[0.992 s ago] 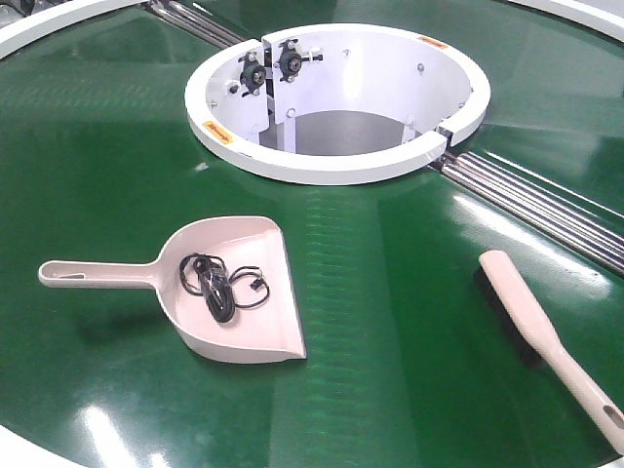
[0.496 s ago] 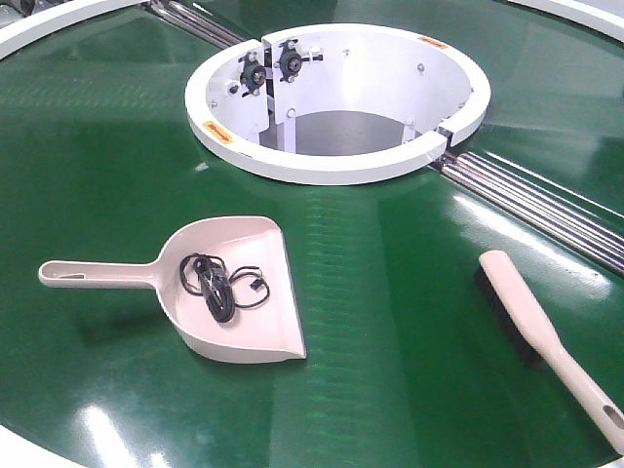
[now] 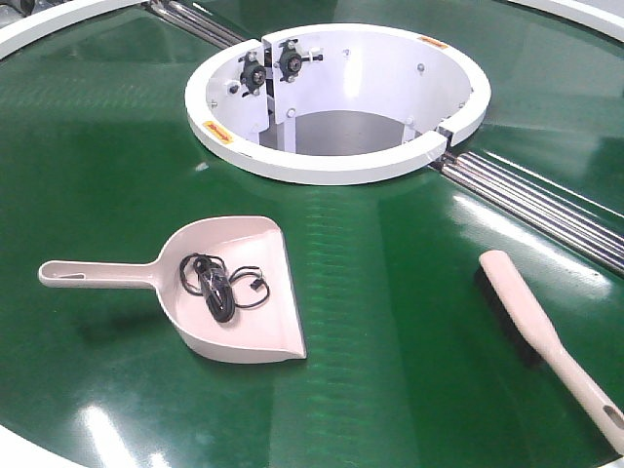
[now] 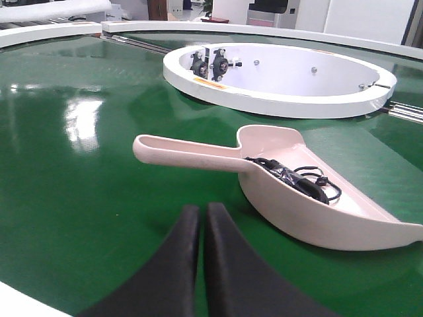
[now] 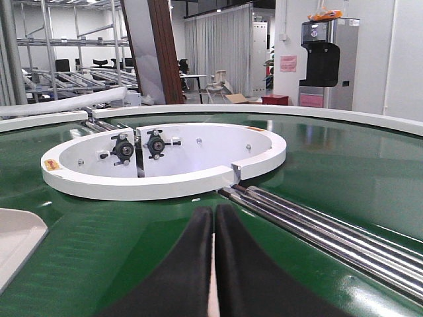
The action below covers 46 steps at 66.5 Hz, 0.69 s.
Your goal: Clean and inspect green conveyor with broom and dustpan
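on the left of the belt (image 3: 88, 146) lies the dustpan (image 3: 244, 292), flat on the green, its handle pointing left and its wide lip turned right toward the broom, the way a pan would sit to receive a sweep. a tangle of black cable (image 3: 219, 285) rests in its bowl, so the debris looks to be gathered already. the left gripper (image 4: 200, 218) is held level well back from the handle, empty, its two dark fingers pressed together with only a hairline between them; it seems lined up with the handle but would need to part before taking it.

in the middle, beyond the pan, the white ring (image 3: 331, 166) opens through the belt, and metal rails (image 3: 546, 200) run off from it to the right.

on the right lies the broom (image 3: 541, 336), bristles down, handle toward the near edge, well apart from the pan. the right gripper (image 5: 213, 218) is likewise pressed together and holds nothing; it looks toward the ring and rails, and its own view shows only a pale sliver of the broom between the fingers.
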{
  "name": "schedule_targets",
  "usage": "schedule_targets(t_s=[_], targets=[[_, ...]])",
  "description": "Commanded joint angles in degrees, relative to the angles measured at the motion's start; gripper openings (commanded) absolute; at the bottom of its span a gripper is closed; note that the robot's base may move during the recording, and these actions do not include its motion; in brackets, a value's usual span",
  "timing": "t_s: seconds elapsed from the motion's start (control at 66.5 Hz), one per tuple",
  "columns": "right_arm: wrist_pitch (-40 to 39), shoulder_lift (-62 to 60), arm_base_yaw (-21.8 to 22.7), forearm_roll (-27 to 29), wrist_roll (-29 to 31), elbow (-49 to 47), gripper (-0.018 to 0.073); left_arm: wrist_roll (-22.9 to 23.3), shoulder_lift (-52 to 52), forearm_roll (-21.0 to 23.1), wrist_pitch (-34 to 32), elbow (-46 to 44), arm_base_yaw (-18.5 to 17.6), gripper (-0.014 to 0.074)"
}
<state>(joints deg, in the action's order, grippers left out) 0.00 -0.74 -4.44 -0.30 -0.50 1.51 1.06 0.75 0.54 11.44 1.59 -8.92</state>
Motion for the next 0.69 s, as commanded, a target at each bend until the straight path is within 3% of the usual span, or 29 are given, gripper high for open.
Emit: schedule_targets(t_s=[0.0, 0.677], targets=[[-4.61, -0.87, 0.09, -0.69, 0.16, 1.25, -0.0010, 0.63, 0.79, 0.07, -4.80, 1.76, -0.06, -0.0007], [-4.44, -0.87, 0.09, -0.69, 0.16, 1.25, -0.0010, 0.63, 0.79, 0.07, -4.80, 1.76, -0.06, -0.0007]])
